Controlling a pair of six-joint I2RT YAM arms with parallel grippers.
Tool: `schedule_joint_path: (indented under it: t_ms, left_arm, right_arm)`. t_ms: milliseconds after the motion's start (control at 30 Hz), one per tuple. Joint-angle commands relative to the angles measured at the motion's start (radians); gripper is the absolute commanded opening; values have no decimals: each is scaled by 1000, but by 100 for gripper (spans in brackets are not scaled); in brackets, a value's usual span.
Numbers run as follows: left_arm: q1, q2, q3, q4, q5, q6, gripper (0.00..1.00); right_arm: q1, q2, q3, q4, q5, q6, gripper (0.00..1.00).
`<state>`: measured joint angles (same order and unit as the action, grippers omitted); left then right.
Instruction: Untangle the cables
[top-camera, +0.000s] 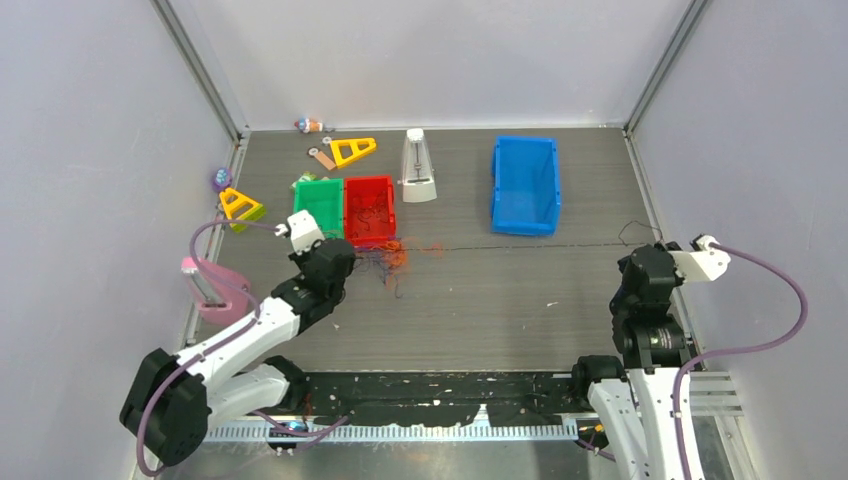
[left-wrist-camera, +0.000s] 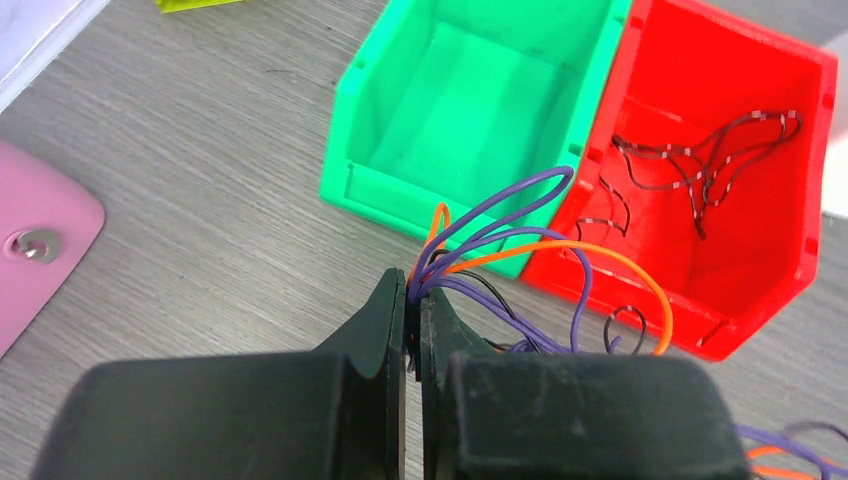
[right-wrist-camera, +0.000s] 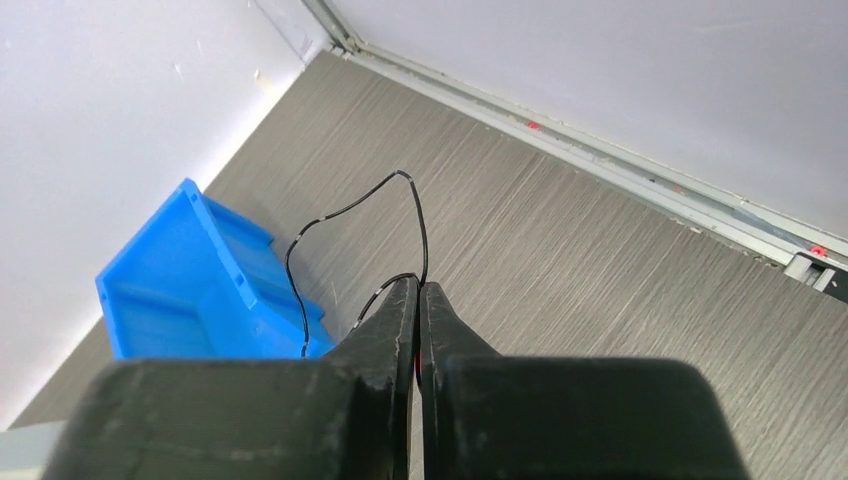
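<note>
The cables (top-camera: 386, 258) are a small clump of orange, purple and black strands on the table just in front of the red bin (top-camera: 370, 181). My left gripper (top-camera: 347, 262) is shut on a bundle of these strands (left-wrist-camera: 437, 265), its fingertips (left-wrist-camera: 413, 290) pinching them in front of the green bin (left-wrist-camera: 390, 195) and the red bin (left-wrist-camera: 625, 90). One thin black cable (top-camera: 530, 245) runs in a straight line from the clump across the table to my right gripper (top-camera: 640, 265). That gripper (right-wrist-camera: 419, 288) is shut on it, and a black loop (right-wrist-camera: 345, 208) stands up past the tips.
A black strand with white marks (left-wrist-camera: 710, 165) lies inside the red bin. A blue bin (top-camera: 526, 185) stands at the back right, and a white metronome-like object (top-camera: 418, 168) between it and the red bin. Yellow triangles (top-camera: 352, 150) and a pink object (top-camera: 215, 290) sit on the left. Walls close in on both sides.
</note>
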<state>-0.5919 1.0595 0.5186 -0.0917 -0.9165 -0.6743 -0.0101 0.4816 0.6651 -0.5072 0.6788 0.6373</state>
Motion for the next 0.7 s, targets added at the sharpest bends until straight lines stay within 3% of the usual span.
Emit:
schedule_joint_path:
  t_ms: [0,167,200,300,433,533,667]
  left_arm:
    - [34,-75,-13,-80,-167,-88,0]
    - [34,-99,-30,-78,-188,-97,0]
    - [34,-104,-31,-51,-167,-70,0]
    - [33,-134,-87,203,75,181,0]
    - [32,-174,-177,456,469,355,0]
    - [32,-166,-196,557,701,409,0]
    - [30,-75,-141,576,886,429,0]
  right_arm:
    - [-15,-34,38,19,134,18,5]
    - [-14,-53,48,20,143,27,5]
    - [-14,-55,46,33,86,4,5]
    - [-15,-50,8,151,-189,-98,5]
    - [-14,-23,-34,218,-561,-160,5]
    - [-14,-8,-30,248,-672,-206,5]
    - [-15,49,74,246,-778,-236,5]
